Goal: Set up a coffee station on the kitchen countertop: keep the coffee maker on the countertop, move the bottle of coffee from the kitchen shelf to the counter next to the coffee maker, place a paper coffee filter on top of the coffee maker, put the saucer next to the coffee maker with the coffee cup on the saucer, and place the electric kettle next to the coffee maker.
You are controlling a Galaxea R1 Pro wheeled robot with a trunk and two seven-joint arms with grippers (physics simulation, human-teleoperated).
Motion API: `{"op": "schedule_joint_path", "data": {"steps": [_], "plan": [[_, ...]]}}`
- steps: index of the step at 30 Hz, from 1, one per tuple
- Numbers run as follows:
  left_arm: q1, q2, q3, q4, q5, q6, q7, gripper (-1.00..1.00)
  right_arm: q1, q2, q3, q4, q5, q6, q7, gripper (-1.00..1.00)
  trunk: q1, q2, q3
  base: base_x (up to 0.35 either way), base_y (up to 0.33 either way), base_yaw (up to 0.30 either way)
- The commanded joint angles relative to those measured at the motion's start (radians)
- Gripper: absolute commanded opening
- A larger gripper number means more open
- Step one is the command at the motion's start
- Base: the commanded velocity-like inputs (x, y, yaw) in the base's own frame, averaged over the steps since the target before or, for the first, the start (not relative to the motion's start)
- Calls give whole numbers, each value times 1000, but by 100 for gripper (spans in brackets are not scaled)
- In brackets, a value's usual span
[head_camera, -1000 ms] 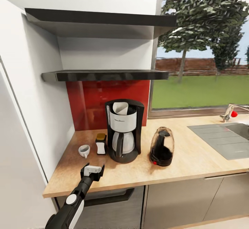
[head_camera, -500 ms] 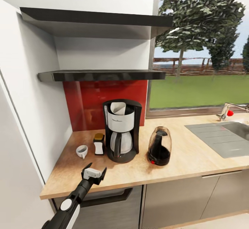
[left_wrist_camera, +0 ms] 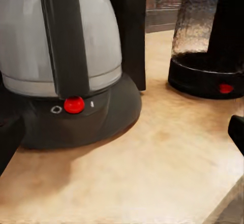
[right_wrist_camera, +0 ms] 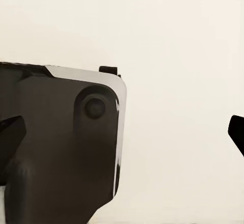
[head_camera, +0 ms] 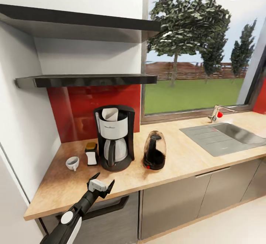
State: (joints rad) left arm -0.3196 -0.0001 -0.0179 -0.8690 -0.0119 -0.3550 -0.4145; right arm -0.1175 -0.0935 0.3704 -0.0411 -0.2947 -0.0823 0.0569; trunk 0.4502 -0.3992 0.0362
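The black and silver coffee maker (head_camera: pixel 113 137) stands on the wooden countertop (head_camera: pixel 177 166) with a white paper filter (head_camera: pixel 110 113) in its top. Just left of it are the small coffee bottle (head_camera: pixel 91 153) and, further left, a white coffee cup (head_camera: pixel 72 163) tilted on the bare counter. The dark electric kettle (head_camera: pixel 154 151) stands to its right. My left gripper (head_camera: pixel 103 180) hovers open over the counter's front edge, facing the coffee maker's carafe (left_wrist_camera: pixel 61 46) and the kettle's base (left_wrist_camera: pixel 206 79). My right gripper (right_wrist_camera: pixel 122 132) is open before a pale surface.
Two dark shelves (head_camera: pixel 85 81) hang above the red backsplash (head_camera: pixel 74 107). A white wall (head_camera: pixel 18 133) closes the counter's left end. A sink (head_camera: pixel 225 135) with a tap (head_camera: pixel 216 112) lies to the right under the window. Grey cabinets (head_camera: pixel 173 203) run below.
The whole picture has shifted left, so the camera has moved and more of the sink and window shows. The left gripper stays open by the counter's front edge. Nothing on the counter has moved.
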Motion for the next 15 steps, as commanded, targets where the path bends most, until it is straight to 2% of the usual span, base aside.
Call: {"op": "schedule_joint_path", "data": {"steps": [1, 5, 9, 12, 15], "plan": [[0, 0, 0, 0, -1, -4, -2, 100, -1, 0, 7, 1, -11, -4, 4, 100, 0, -1, 0, -330, 0, -272], [1, 0, -6, 5, -6, -7, -5, 100, -1, 0, 7, 1, -11, -4, 4, 100, 0, -1, 0, -258, 0, -272], [19, -1, -9, 14, -9, -8, -6, 100, -1, 2, 7, 1, -11, -4, 4, 100, 0, -1, 0, -61, 0, -272], [62, -3, -11, 16, -10, -9, -9, 100, -1, 3, 7, 1, -11, -4, 4, 100, 0, -1, 0, -15, 0, -260], [118, -3, -12, 17, -12, -11, -10, 100, -1, 3, 8, 0, -11, -5, 4, 100, 0, -1, 0, -4, 0, -126]]}}
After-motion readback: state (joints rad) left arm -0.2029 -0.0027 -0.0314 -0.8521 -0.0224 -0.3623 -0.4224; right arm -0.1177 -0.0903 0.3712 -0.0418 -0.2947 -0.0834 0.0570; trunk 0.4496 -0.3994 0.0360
